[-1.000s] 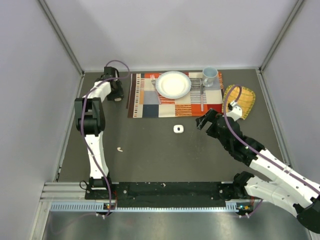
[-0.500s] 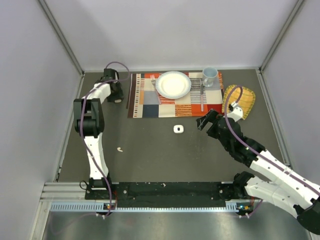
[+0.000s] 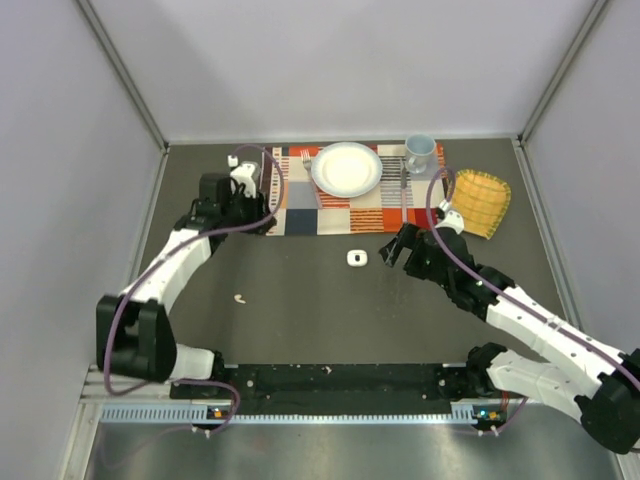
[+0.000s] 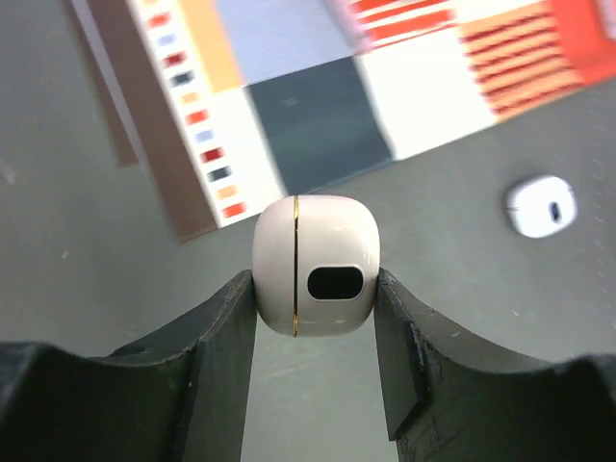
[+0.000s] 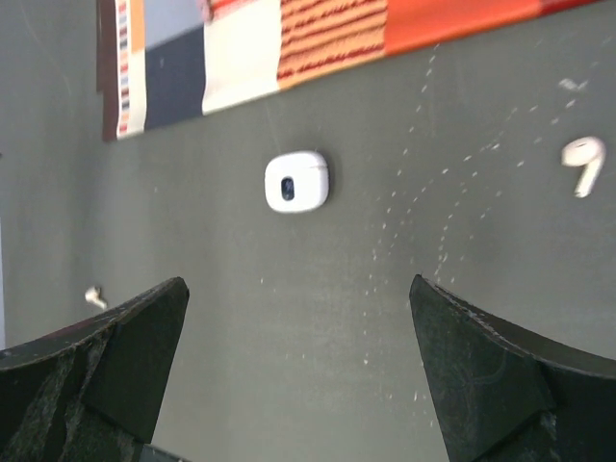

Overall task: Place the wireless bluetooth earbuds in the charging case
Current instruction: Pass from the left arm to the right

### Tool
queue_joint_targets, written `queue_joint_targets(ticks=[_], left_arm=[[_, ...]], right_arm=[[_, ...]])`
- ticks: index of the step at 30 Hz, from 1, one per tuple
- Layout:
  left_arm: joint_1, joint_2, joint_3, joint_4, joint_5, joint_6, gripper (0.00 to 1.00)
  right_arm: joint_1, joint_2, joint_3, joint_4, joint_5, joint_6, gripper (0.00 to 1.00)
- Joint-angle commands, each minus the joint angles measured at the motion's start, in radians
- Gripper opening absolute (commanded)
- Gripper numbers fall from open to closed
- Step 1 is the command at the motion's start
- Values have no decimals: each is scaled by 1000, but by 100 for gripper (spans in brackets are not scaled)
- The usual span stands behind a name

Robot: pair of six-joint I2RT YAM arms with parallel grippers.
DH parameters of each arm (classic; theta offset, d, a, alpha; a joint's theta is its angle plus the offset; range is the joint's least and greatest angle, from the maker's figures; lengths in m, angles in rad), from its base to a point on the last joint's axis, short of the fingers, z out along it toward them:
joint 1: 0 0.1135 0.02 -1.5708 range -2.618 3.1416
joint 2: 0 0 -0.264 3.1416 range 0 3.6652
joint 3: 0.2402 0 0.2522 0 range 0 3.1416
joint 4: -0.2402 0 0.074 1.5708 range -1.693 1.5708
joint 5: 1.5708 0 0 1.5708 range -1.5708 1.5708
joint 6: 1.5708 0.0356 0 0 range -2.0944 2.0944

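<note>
My left gripper (image 3: 260,216) (image 4: 315,279) is shut on a pale pinkish-white charging case (image 4: 316,265) with a gold seam and a dark oval, held above the table by the placemat's near-left corner. A second, white case (image 3: 357,258) (image 4: 541,205) (image 5: 296,181) lies on the dark table. My right gripper (image 3: 388,250) (image 5: 296,284) hangs open just right of it, holding nothing. One pale earbud (image 3: 239,297) (image 5: 94,296) lies alone on the left of the table. A white earbud (image 5: 583,159) lies right of the white case.
A striped placemat (image 3: 300,215) at the back carries a white plate (image 3: 347,168), a fork (image 3: 307,160), a knife (image 3: 404,195) and a blue mug (image 3: 419,152). A yellow cloth (image 3: 482,200) lies at the back right. Grey walls enclose the table.
The left arm has swung from the back-left corner toward the placemat's near-left corner, its elbow dropping low, still holding the case. The right gripper has shifted slightly left toward the white case.
</note>
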Motion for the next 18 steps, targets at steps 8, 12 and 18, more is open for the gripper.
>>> queue_joint_targets(ticks=[8,12,18], left_arm=[[-288,-451,-384,344,246,302,8],[-344,-516,-421,358,307,312,7],[-426,-575,-450,378,302,342,6]], right_arm=[[-12,46,24,239,-449,-69,91],[-12,50,13,281,-506,-63,86],[-12,88,4,354,-623,-72,78]])
